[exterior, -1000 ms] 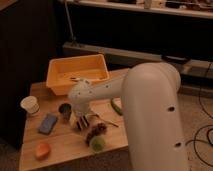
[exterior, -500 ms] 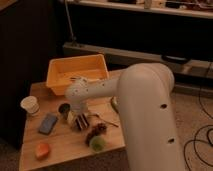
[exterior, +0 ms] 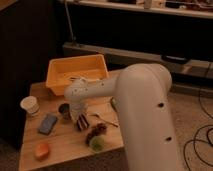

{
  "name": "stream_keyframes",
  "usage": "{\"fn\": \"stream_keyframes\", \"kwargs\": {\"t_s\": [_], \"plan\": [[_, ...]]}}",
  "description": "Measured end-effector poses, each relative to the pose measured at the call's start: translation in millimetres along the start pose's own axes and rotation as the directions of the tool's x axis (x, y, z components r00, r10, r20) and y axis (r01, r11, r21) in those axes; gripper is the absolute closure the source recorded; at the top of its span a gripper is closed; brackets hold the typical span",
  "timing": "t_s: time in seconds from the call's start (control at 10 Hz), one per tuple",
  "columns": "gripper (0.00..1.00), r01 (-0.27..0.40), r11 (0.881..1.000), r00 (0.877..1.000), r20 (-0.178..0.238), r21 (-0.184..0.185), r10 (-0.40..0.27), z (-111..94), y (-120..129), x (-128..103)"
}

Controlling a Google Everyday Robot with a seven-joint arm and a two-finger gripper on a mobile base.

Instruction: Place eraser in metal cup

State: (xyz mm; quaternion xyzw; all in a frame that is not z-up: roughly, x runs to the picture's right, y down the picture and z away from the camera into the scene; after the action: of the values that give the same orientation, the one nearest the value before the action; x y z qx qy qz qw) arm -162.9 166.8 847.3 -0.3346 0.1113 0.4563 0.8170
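Observation:
The metal cup is small, dark and short, and stands on the wooden table left of centre. The eraser, a small block with dark red, white and black stripes, is just right of the cup, directly under my gripper. The gripper points down from the white arm, which reaches in from the right and hides the table's right part. I cannot tell whether the eraser rests on the table or is held.
A yellow bin stands at the table's back. A white paper cup and a flat blue-grey pad are at the left. An orange object lies at the front left. Dark grapes and a green fruit lie at the front.
The arm's wrist end has shifted slightly left toward the metal cup. The objects on the table have not moved.

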Motion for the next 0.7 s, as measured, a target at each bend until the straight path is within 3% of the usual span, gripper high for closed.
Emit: {"fn": "stream_keyframes", "kwargs": {"t_s": [0.1,0.3,0.7], "plan": [[0.97,0.001,1.000,1.000,-0.008,0.004,-0.001,0.3,0.9,0.1],[1.00,-0.026,0.999,1.000,-0.011,0.021,0.026,-9.2,-4.1,1.0],[1.00,-0.096,0.992,0.995,0.003,0.083,0.096,-66.9,-29.8,-7.1]]}}
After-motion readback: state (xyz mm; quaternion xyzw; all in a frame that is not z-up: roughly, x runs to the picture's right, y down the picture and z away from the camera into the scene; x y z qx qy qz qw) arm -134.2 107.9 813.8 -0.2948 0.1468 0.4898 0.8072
